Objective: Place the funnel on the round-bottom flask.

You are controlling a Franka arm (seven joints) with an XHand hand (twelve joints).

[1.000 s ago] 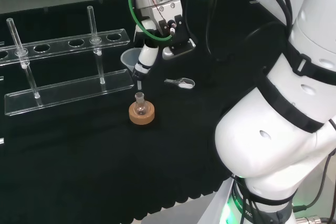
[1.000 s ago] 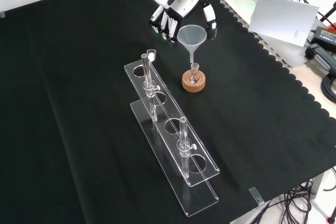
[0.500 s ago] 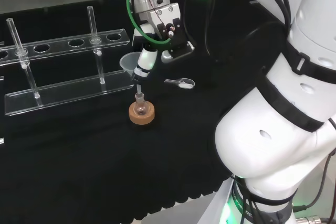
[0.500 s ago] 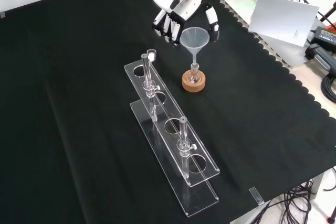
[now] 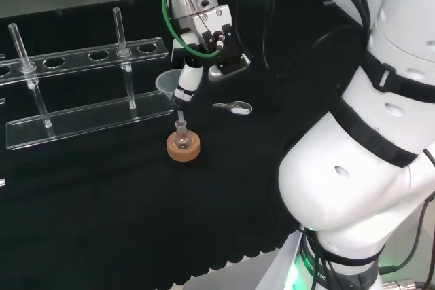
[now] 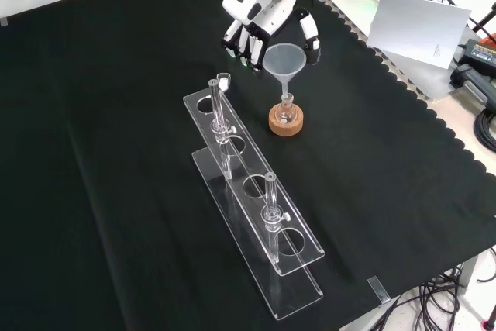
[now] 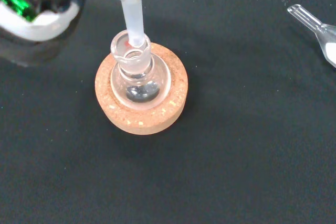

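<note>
funnel [image 6: 284,60] lowered, stem apparently entering flask [image 7: 137,75]

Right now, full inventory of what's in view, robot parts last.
funnel: 1, clear, held over the flask, stem tip at the flask's mouth in the wrist view
round-bottom flask: 1, clear glass, seated in the cork ring
cork ring: 1, tan, on the cloth right of the rack's far end in the front view
test-tube rack: 1, clear, running across the middle of the cloth in the front view
tubes: 2, clear, upright in the rack
scoop: 1, clear, lying on the cloth right of the flask in the head view
black cloth: 1, covering the bench
hand: 1, black and white, fingers curled round the funnel
arm: 1, white, at the head view's right
</note>
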